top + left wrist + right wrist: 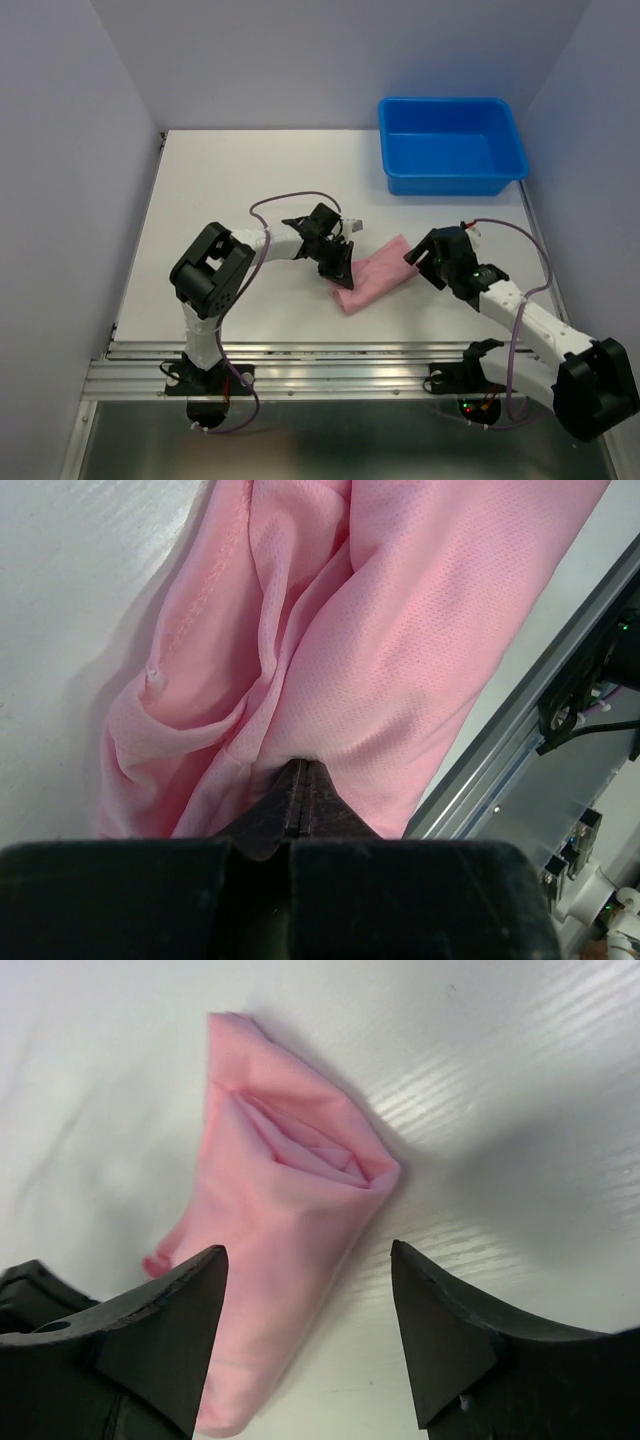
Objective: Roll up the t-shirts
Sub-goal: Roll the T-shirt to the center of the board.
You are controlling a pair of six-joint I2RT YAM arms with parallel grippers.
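- A white table [230, 180] is seen from above, with two robot arms bolted at its near edge.
- One light pink t-shirt [375, 272] lies near the middle of the table, gathered into a narrow, loosely rolled bundle.
- The bundle runs on a slant, from its near-left end up to its far-right end.
- The left arm [215, 270] reaches across to the near-left end of the bundle.
- In the left wrist view, the left jaws are pressed together, pinching a fold of the pink fabric [400, 630] at their tips. The cloth bunches into soft creases around the pinch.
- The right arm [530, 320] reaches in from the near right to the far-right end of the bundle.
- In the right wrist view, the right jaws are spread wide, one on each side of the shirt [290, 1220]. The layered end of the roll shows between them. Whether they touch the cloth cannot be told.
- A blue tub [452, 183] sits at the far right of the table, well apart from the shirt.
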